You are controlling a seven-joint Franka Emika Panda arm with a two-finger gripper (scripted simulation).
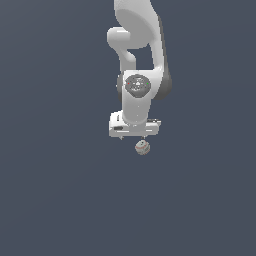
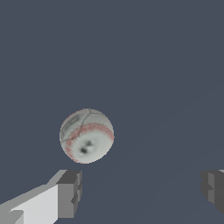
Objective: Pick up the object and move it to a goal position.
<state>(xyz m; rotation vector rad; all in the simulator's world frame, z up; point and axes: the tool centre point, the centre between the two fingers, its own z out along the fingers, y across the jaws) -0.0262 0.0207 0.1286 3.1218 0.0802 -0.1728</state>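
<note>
Claw point(image 2: 140, 192) fingers spread wide, ball point(image 2: 86, 136) near.

floor point(image 1: 55, 200): one flat dark blue-grey surface with bare room around the arm point(image 1: 140, 60) at 3, 6 and 9 o'clock in the exterior view.
obstacle: the ball point(image 1: 142, 147) is the only loose thing, just below the gripper point(image 1: 136, 137) at 6 o'clock in the exterior view.
gap between fingers: in the wrist view the two fingers point(image 2: 70, 192) stand wide apart, with bare floor between them.
ball against fingers: the ball point(image 2: 86, 136) lies near one finger and apart from both, outside the gap.
12 o'clock: the arm's own white links fill that side.
</note>
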